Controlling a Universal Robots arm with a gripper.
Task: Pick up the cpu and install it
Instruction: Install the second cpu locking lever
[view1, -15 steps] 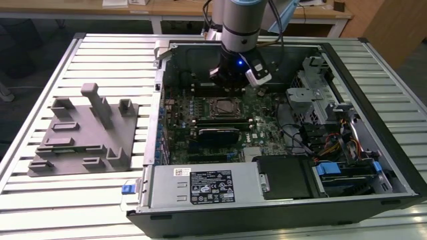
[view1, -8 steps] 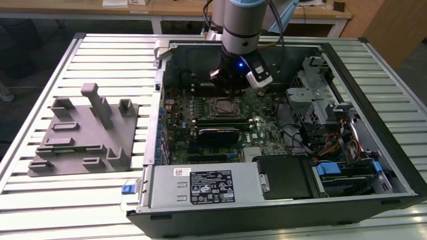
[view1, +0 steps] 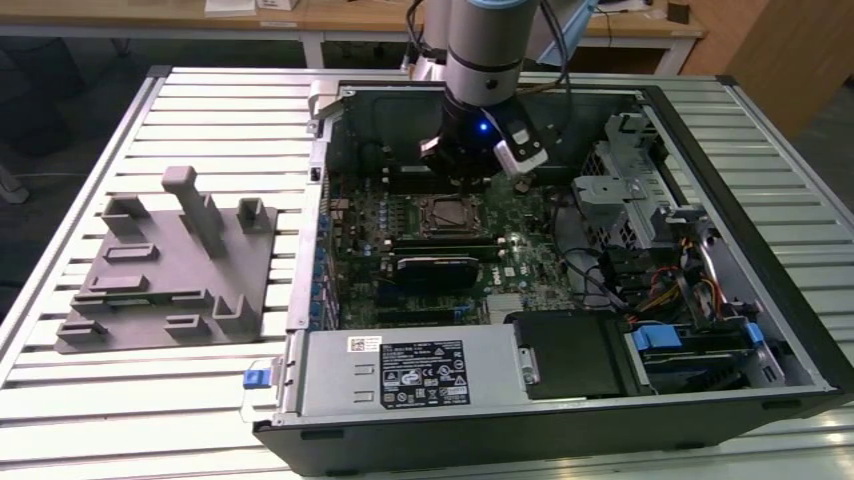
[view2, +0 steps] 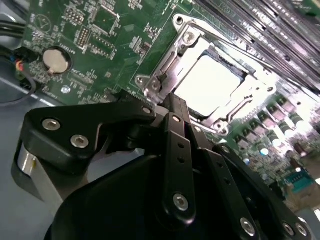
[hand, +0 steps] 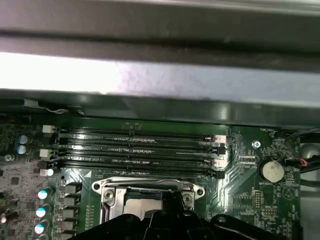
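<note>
we judge a tilted cpu (view2: 212, 82) could bend socket (view2: 175, 60) contacts if pressed; in the second wrist view it lies shiny inside the metal frame on the motherboard (view1: 521, 250). the end effector (view2: 172, 107) hangs just above the frame's edge, fingers together, gripping nothing we can see.

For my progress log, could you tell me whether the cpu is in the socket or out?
In: the cpu lies flat inside the socket's metal frame, the gripper just beside it.
</note>
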